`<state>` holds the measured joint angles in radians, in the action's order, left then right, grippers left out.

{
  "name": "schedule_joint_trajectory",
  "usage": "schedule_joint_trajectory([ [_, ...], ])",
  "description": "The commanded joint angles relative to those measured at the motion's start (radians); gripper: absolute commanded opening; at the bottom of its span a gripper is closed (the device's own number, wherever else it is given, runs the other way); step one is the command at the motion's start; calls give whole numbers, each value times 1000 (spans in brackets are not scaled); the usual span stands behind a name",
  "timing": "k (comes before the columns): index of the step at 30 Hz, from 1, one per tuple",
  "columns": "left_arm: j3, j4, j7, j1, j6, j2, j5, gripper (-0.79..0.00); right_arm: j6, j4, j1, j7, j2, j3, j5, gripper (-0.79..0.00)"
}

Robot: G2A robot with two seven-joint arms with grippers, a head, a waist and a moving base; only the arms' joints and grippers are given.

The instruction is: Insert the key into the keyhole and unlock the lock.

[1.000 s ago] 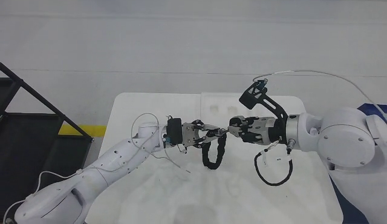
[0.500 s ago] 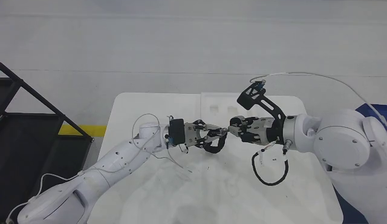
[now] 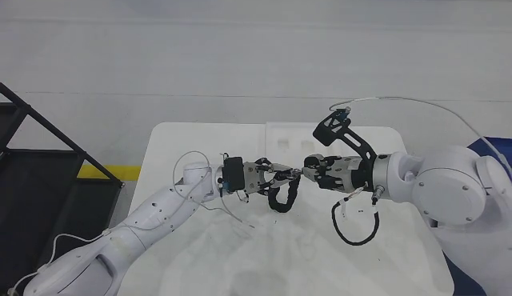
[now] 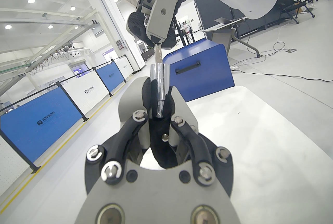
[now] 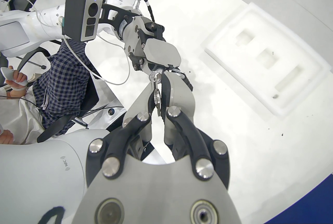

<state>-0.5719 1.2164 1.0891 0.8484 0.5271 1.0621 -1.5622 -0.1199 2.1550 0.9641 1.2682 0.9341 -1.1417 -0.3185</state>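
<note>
My left gripper [image 4: 158,95] is shut on the lock [image 4: 159,84], a chrome cylinder with a black cable loop [image 3: 282,200] hanging under it. Facing it, my right gripper [image 5: 158,84] is shut on the silver key [image 5: 157,98]. The key blade [image 4: 158,53] runs into the end of the cylinder, at the keyhole [image 5: 154,76]. In the top view both grippers meet tip to tip above the middle of the white table [image 3: 200,248], the left gripper [image 3: 276,176] coming from the left and the right gripper [image 3: 308,170] from the right.
A white foam tray [image 3: 296,140] with several recesses lies on the table just behind the grippers; the right wrist view also has the foam tray [image 5: 262,58]. A black cable loop [image 3: 352,224] hangs from the right arm. A dark rack [image 3: 32,176] stands left of the table.
The lock's black cable loop swung up and has dropped back partway. Both grippers stay joined at the key, with the right arm shifted slightly toward the left one.
</note>
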Motion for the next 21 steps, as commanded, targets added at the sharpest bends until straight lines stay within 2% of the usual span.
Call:
schedule_joint_trajectory([
  [1, -6, 1, -2, 4, 1, 1, -3, -785, -2, 0, 0, -1, 0, 1, -3, -785],
  [21, -63, 31, -33, 35, 13, 7, -40, -785, -18, 0, -19, 17, -4, 25, -47, -785],
])
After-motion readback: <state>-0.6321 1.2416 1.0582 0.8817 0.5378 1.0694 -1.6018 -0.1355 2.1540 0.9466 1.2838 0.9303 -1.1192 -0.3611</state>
